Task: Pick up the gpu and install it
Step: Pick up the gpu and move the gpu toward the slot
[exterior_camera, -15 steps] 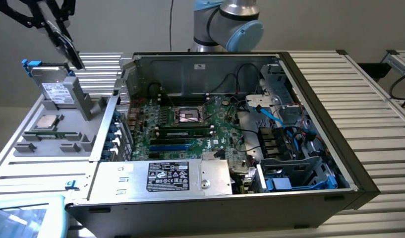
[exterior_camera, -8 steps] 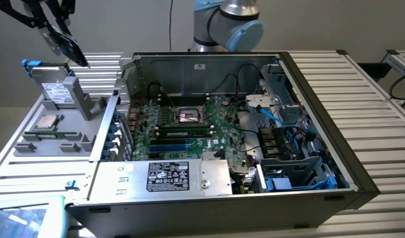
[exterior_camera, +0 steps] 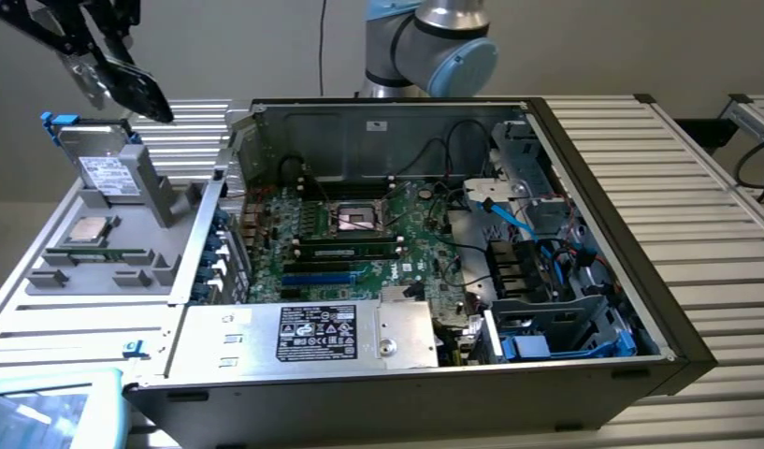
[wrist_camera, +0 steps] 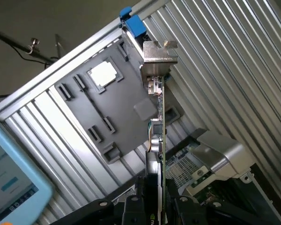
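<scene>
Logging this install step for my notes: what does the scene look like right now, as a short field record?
gripper: shut on the gpu
gpu position: in the air over the grey tray, not in the computer case
gpu bracket: at the end away from the fingers
motherboard: in the open case, gpu not yet installed
tray: at the case's side, on the exterior view's left

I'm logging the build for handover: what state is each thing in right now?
Small flat green-and-black gpu card with metal bracket: gripped, held in the air.
Black tool: shut on the gpu card.
Dark metal computer case: lying on its side, open.
Grey plastic tray: holding a square silver processor chip.
</scene>
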You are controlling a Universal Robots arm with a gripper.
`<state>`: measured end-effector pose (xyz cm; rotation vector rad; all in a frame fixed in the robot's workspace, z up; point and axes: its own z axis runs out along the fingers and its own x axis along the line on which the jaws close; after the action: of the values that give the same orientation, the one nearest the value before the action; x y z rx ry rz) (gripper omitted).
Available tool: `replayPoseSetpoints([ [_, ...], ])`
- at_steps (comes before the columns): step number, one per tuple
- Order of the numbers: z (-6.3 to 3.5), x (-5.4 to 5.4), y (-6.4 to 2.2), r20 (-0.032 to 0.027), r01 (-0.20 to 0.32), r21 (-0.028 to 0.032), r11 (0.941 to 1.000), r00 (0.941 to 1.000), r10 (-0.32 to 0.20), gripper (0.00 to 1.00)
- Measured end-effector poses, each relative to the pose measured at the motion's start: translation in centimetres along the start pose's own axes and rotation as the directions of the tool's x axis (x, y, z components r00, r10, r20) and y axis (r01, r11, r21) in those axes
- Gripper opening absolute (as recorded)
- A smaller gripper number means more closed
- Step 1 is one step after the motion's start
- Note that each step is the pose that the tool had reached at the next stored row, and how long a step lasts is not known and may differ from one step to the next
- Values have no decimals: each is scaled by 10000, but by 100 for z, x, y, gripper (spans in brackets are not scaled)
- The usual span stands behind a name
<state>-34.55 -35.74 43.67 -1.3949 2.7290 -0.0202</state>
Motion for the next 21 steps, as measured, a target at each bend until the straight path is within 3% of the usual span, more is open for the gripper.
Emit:
replayPoseSetpoints([
  [5,18,1,1,45,906,-55,9959,9959,-906,27],
  [11,36,2,2,105,1993,-115,9799,9799,-1992,27],
  [17,51,3,2,170,3034,-170,9527,9528,-3031,27],
  [21,55,4,3,213,3724,-217,9278,9280,-3719,27],
])
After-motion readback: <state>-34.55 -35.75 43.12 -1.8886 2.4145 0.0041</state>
